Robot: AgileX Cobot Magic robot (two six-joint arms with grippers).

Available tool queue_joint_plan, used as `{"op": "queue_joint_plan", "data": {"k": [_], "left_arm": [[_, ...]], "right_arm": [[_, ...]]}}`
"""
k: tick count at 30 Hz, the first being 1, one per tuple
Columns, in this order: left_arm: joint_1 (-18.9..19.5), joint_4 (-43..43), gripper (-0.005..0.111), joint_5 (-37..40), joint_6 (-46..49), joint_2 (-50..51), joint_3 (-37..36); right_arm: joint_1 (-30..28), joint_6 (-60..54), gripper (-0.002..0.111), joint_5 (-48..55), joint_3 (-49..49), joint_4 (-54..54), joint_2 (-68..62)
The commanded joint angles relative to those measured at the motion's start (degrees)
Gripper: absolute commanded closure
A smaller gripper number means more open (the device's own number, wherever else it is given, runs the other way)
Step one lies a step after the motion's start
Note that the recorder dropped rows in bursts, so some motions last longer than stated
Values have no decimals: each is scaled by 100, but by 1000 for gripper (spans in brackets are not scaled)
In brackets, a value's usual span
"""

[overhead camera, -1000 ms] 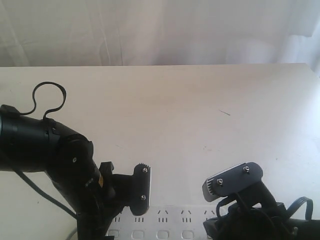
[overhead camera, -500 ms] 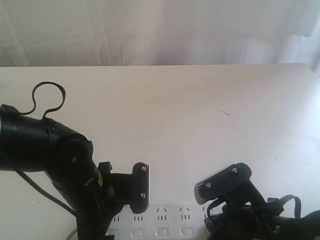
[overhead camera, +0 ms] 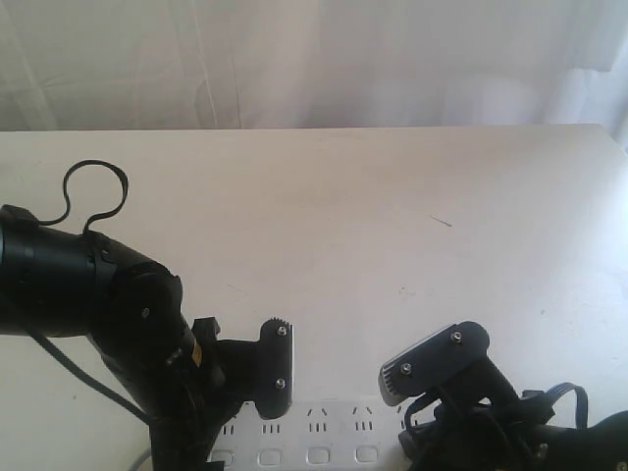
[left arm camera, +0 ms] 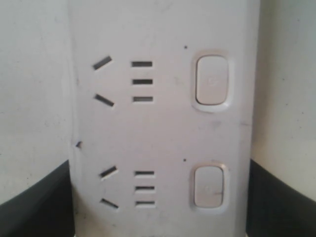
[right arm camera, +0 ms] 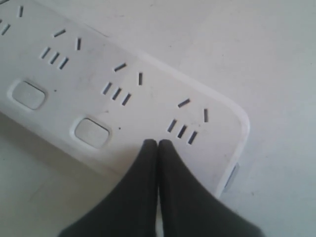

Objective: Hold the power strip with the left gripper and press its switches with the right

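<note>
Only the upper part of the power strip (overhead camera: 324, 432) shows on the table (overhead camera: 343, 216); the exterior view's bottom edge cuts off the rest. Your left gripper (left arm camera: 159, 202) clamps its long sides. Your right gripper (right arm camera: 157, 144), fingers pressed together, touches the strip below the end outlet, hiding what lies beneath. Two switches (right arm camera: 91, 132) show alongside.

White power strip (left arm camera: 163, 133), two switches (left arm camera: 211, 80), dark fingers (left arm camera: 34, 215) against both edges

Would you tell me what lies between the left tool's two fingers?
The power strip fills that gap, fingers at both long edges; the left wrist view shows it.
</note>
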State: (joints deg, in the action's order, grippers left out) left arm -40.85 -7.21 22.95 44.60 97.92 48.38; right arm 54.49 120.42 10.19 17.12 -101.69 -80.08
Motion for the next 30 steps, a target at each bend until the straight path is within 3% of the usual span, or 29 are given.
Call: {"op": "queue_joint_plan", "data": {"k": [1, 16, 30], "left_arm": [[-43, 27, 107, 241, 78, 152, -159], [-43, 27, 107, 256, 79, 152, -159], [-43, 27, 107, 220, 189, 152, -159]], "right_arm": [[-26, 9, 108, -420, -335, 177, -297], [-26, 9, 108, -142, -347, 174, -53], [-26, -521, 108, 1450, 103, 174, 2744]]}}
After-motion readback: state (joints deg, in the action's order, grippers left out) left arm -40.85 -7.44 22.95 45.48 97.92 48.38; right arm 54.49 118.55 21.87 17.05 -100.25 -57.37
